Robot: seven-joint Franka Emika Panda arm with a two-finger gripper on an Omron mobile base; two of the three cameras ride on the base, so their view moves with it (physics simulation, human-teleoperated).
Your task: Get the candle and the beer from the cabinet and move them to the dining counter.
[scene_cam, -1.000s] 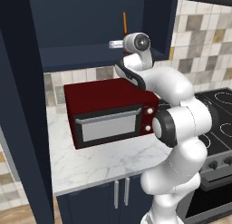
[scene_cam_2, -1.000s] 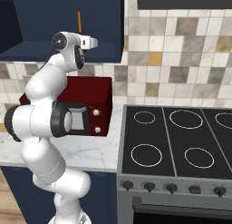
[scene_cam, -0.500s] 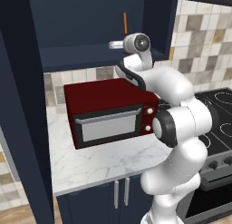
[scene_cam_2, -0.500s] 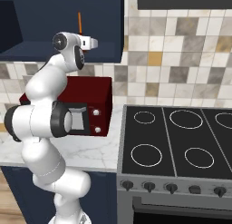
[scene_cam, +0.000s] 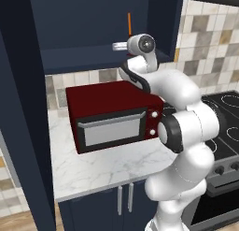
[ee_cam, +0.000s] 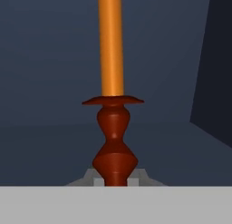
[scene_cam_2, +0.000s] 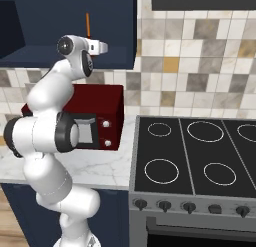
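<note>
The jaws are clamped narrow on the candle (ee_cam: 111, 128) at its holder's foot, bottom centre of the hand view; its orange stick stands upright inside the cabinet (scene_cam: 84, 29), top centre of the left base view.

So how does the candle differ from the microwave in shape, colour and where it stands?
The candle is a thin upright orange stick on a turned holder; the microwave is a wide dark red box. The candle stands up in the cabinet, the microwave below on the marble worktop. The holder and microwave share a reddish tone.
</note>
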